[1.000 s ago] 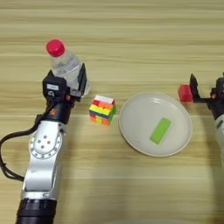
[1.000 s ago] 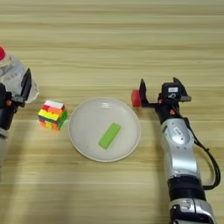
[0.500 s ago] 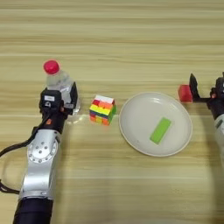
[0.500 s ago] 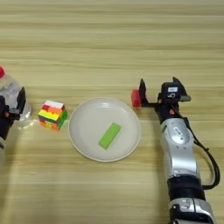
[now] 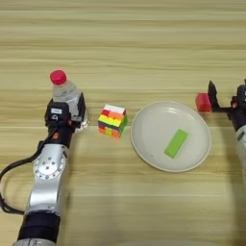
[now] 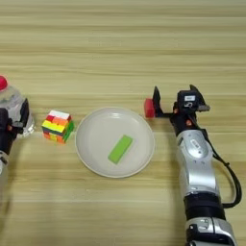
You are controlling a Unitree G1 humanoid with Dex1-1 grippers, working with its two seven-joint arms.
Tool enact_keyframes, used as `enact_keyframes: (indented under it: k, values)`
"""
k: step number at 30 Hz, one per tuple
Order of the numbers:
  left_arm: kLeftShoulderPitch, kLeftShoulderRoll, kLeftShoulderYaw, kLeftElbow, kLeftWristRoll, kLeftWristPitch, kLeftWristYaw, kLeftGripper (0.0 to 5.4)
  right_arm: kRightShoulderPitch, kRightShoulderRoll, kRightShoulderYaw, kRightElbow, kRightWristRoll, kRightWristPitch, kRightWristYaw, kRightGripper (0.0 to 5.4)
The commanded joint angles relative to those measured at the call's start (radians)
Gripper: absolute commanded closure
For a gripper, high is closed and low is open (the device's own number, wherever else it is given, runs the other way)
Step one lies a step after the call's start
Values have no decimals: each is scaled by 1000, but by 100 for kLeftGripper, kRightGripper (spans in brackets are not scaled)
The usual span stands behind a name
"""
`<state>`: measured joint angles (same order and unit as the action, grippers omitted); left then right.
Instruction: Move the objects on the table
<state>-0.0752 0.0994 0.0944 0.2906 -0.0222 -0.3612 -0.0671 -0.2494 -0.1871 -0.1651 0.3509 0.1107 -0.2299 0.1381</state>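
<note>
bottle (image 5: 65, 91): clear, red cap, upright | in left end effector (image 5: 67, 111)

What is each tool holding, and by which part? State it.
The left tool grips the water bottle around its lower body. The right tool is open and holds nothing; the red block sits beside its finger.

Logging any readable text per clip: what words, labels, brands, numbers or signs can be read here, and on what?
None can be read.
Water bottle: clear, red cap, no label text shows.
Puzzle cube: coloured squares only.
Plate, green block, red block: plain.
Left gripper and right gripper: small pale patches on the housings, too small to read.
</note>
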Motion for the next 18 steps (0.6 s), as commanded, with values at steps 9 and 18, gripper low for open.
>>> enact_keyframes:
  k: [9, 18]
  values:
    - [-3, 0, -8, 43, 23, 0, 9, 150, -19, -5, 0, 8, -3, -5, 3, 0]
    - [-1, -2, -2, 34, 12, 8, 7, 66, -16, -3, 1, 8, -4, -6, 1, 0]
